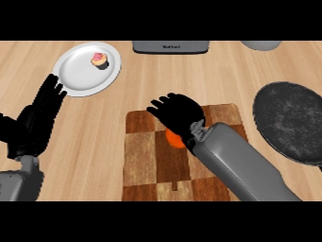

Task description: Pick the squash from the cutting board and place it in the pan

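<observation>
On the cutting board (149,156) your squash (174,140) lies mostly hidden under your right hand (179,113), fingers spread open above it; the pan (296,124) sits well apart at right, while your left hand (39,118) rests open, fingers straight, beside the plate (76,75)

A light wooden counter top (191,80) with lengthwise grain fills the view under even light, bearing a grey appliance (171,47) at its far edge, a grey rounded object (261,45) beside it.
</observation>
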Available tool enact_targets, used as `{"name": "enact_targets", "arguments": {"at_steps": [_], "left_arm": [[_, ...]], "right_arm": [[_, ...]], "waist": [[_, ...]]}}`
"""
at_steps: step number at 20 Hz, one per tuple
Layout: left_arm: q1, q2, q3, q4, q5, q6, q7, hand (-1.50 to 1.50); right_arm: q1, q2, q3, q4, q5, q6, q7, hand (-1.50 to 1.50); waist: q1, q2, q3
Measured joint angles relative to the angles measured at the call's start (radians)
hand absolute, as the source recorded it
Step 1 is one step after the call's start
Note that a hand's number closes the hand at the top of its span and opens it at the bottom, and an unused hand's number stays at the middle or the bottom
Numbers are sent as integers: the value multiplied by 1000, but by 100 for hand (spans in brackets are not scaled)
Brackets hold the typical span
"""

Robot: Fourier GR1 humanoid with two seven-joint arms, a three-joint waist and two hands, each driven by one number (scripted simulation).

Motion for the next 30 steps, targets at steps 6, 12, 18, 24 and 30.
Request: {"name": "enact_targets", "arguments": {"at_steps": [6,12,18,24,30], "left_arm": [[-15,-12,19,16,-7,-14,7,0],[-22,-19,36,34,-17,-33,-7,0],[-15,-35,41,38,-35,-36,-14,0],[15,-42,43,-8,-43,-49,3,0],[34,-27,82,-14,-25,-48,14,0]], "right_arm": [[22,57,-13,96,60,-61,-44,-150],[27,88,-2,178,106,-129,-124,150],[17,90,-36,224,134,-195,-224,150],[44,99,-50,209,125,-227,-238,150],[243,108,-111,18,120,-264,-29,150]], "waist": [[-1,0,0],[0,-2,-1],[0,-4,0],[0,-4,-1],[-39,-22,0]]}}
